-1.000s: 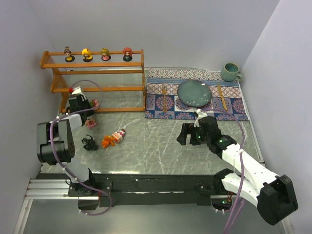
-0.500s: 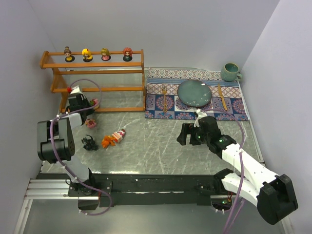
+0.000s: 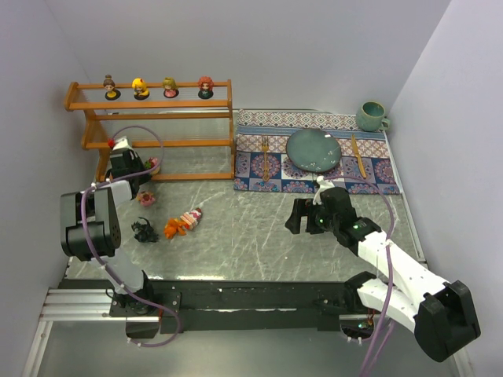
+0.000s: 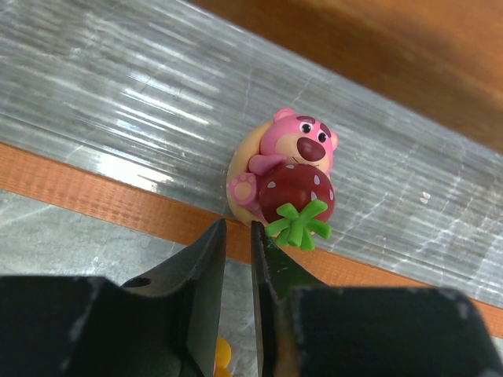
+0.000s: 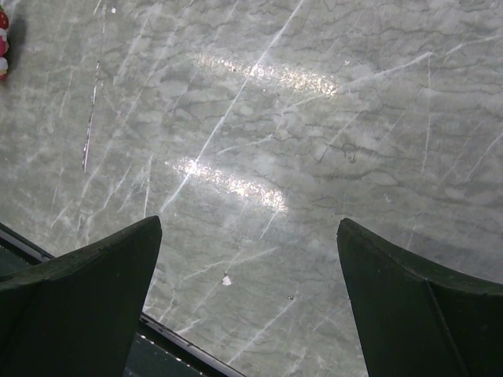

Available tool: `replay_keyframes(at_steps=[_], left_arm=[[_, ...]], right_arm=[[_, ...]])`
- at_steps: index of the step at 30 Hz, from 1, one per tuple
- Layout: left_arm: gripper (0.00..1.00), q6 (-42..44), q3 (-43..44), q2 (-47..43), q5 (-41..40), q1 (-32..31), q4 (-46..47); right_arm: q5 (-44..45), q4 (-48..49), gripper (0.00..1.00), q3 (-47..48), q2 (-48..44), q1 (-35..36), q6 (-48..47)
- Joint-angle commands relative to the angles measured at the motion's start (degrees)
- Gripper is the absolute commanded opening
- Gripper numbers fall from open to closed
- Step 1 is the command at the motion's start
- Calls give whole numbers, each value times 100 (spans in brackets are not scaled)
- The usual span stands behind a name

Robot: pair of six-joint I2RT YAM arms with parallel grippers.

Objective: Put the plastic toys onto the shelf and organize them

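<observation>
Plain pale walls (image 3: 314, 47) enclose a grey marbled counter (image 3: 251, 236) on three sides. Bright streaks of light glint off its scratched surface. A black rail (image 3: 251, 294) runs along the counter's lower edge.

Shelf (image 3: 149, 110) orange-brown wood. Dolls (image 3: 140, 87) on top tier have brown, yellow, blond and red hair, all on dark bases. Bear (image 4: 287, 177) pink with cream-yellow back, dark red white-dotted strawberry, green leaf. Bench (image 3: 251, 236) grey marble, white veins. Loose toys: orange one (image 3: 174, 228), black one (image 3: 143, 230), pink-white one (image 3: 189, 217). Placemat (image 3: 377, 173) blue-purple tile pattern. Plate (image 3: 313, 149) dull teal. Mug (image 3: 371, 116) teal. Left hand (image 4: 237, 236) black.
</observation>
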Motion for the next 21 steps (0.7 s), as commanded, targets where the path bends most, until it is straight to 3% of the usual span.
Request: replay_keyframes(at_steps=[1, 13, 21], left_arm=[[25, -31, 200, 88, -3, 29, 224], [27, -13, 253, 79, 41, 29, 163], [31, -66, -142, -781, 50, 37, -180]], right_arm=[[110, 87, 100, 159, -3, 32, -73], [101, 35, 100, 212, 6, 32, -56], [39, 61, 100, 186, -117, 32, -38]])
